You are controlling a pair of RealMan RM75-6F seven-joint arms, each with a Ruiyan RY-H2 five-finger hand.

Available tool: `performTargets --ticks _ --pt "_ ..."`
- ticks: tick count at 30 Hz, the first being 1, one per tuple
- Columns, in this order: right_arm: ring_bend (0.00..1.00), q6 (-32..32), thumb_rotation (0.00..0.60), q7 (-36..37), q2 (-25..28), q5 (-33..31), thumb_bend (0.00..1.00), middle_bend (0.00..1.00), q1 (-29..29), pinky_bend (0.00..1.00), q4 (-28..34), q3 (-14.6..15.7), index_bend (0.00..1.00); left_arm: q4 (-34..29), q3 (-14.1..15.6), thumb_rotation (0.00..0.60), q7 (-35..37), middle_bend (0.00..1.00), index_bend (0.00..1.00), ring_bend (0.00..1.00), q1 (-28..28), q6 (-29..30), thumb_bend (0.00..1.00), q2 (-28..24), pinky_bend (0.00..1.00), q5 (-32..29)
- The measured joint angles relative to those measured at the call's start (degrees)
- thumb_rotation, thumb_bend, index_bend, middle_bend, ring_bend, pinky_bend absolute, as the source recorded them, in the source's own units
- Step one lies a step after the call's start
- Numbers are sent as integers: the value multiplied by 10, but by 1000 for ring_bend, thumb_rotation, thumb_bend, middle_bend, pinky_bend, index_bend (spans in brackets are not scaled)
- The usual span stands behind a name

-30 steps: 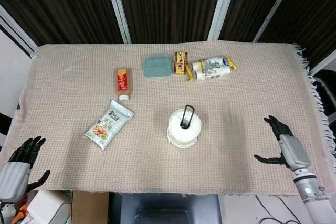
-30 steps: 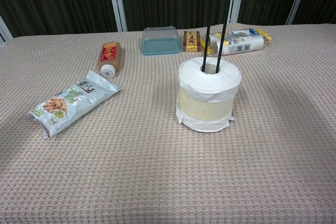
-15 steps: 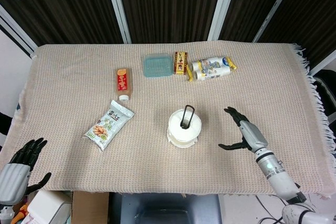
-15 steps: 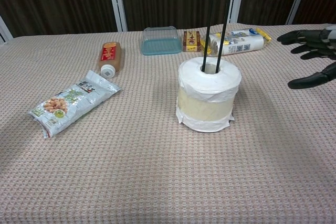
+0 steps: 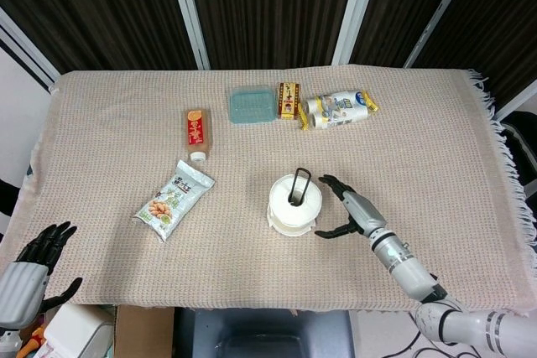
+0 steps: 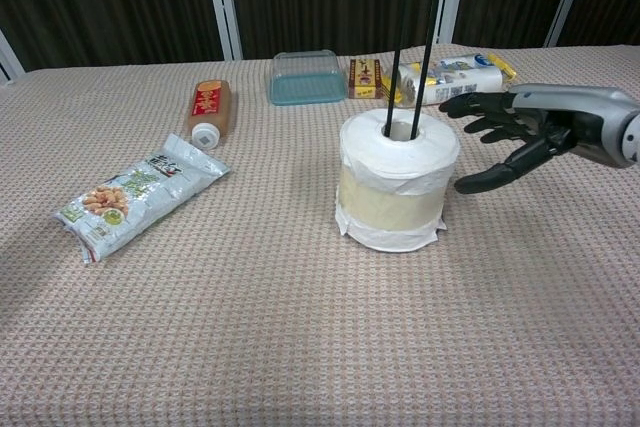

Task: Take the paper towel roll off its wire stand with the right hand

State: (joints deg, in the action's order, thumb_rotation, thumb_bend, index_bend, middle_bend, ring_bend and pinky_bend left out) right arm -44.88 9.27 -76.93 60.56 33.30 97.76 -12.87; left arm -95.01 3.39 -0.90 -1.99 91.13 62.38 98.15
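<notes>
With fingers spread wide at 3 o'clock, the right hand point(image 6: 520, 132) is offered the soft, light paper towel roll point(image 6: 398, 179), best clasped mid-height and lifted off the wire stand point(image 6: 412, 47).

Paper towel roll point(image 5: 294, 204) stands on its wire stand point(image 6: 411, 52) mid-worktop. Right hand point(image 5: 346, 208) sits just right of it, apart. Bottle point(image 5: 195, 133) and snack bag point(image 5: 174, 199) lie left; lidded container point(image 5: 252, 106), small box point(image 5: 289, 100) and packet point(image 5: 338, 109) near the far edge.

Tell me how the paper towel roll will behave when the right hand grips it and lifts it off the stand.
The paper towel roll looks soft, so it will probably dent under the right hand. Its loose outer sheet may slip. The wire stand loops high above it, so the roll likely needs a long straight lift, or the light stand may come along.
</notes>
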Motion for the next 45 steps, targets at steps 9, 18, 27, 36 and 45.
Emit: performTargets --ticks 9,18,27,36,45 --pt "0 -30 600 -36 -61 1 0 0 17 0 -45 3 0 -2 4 600 2 72 122 65 0 -1 292 -3 199 6" --pt "52 -56 600 -72 -118 -7 0 28 33 50 -109 2 6 -2 6 600 8 79 135 71 1 1 291 -6 199 10" --pt "392 -104 600 -69 -174 17 0 340 29 208 -172 1 477 -2 9 600 8 81 138 72 0 -2 291 -7 199 16" --pt "497 -133 600 -59 -190 45 0 447 19 251 -188 0 656 -2 9 600 9 81 141 71 1 0 291 -8 200 18" --pt "497 -151 600 -49 -143 60 0 451 12 251 -122 -22 659 -2 10 600 9 81 141 71 2 1 291 -8 199 20"
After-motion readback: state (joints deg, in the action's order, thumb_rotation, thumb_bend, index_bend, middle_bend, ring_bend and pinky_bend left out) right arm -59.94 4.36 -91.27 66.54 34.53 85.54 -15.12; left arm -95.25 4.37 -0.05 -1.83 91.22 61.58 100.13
